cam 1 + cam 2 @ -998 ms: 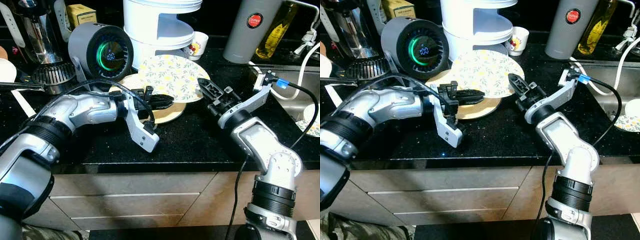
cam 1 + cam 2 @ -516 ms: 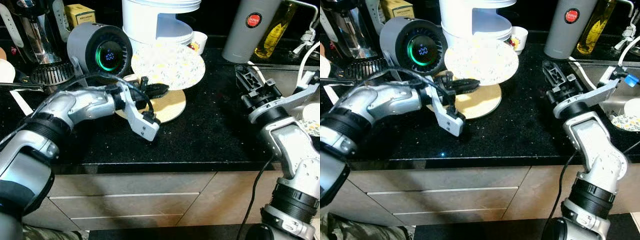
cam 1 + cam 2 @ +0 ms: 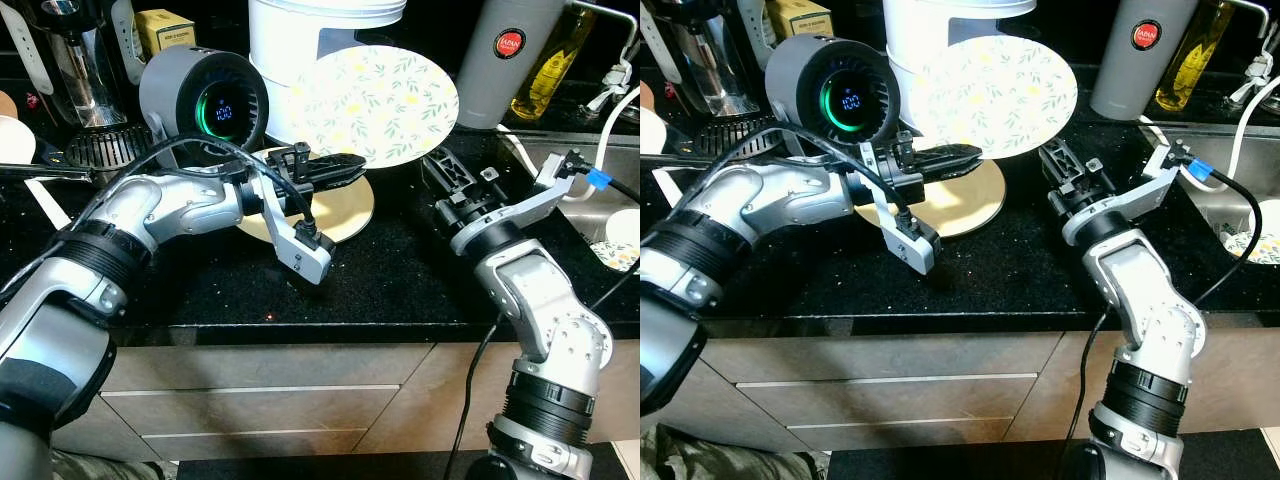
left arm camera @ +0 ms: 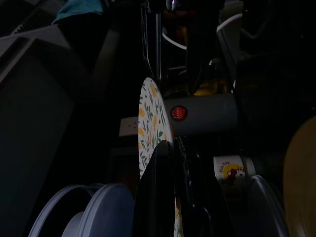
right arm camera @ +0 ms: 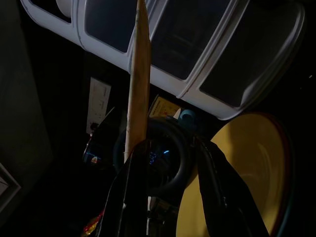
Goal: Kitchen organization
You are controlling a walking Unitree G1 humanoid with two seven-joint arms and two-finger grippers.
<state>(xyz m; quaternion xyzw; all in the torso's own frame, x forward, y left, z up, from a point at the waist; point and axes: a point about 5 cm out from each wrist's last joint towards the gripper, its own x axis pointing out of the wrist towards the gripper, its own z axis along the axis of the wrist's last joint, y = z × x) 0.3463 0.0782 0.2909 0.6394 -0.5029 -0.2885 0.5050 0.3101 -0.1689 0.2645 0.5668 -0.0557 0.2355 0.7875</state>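
Counter: black speckled kitchen counter (image 3: 400, 280), crowded at the back, sink (image 3: 600, 200) at my right.
Left jaws: my left gripper (image 3: 335, 170) is closed on the lower edge of the floral plate (image 3: 385, 100); in the left wrist view the rim sits pinched between the fingers (image 4: 158, 187).
Right jaws: my right gripper (image 3: 440, 170) is just beside the plate's lower right edge; in its wrist view the fingers (image 5: 133, 197) stand apart with the plate edge running up from behind the left one, so I read it as parted, not clamped.
Plate: lifted clear of the counter, tilted up with its face toward me, in front of the white appliance (image 3: 320, 40).
Below it: yellow plate (image 3: 335, 205) lies flat on the counter under the left gripper.
Around: grey round fan (image 3: 205, 100) at the left, grey flask (image 3: 510, 50) and oil bottle (image 3: 560, 50) at the right, mug (image 4: 229, 170) behind.
Step, as I judge it: lifting the plate off to stow it.
How I'd do it well: keep the pinch firm and move slowly, since a one-edge grip lets the plate swing; steer wide of the appliance and flask; close the right fingers on the rim before any handover.
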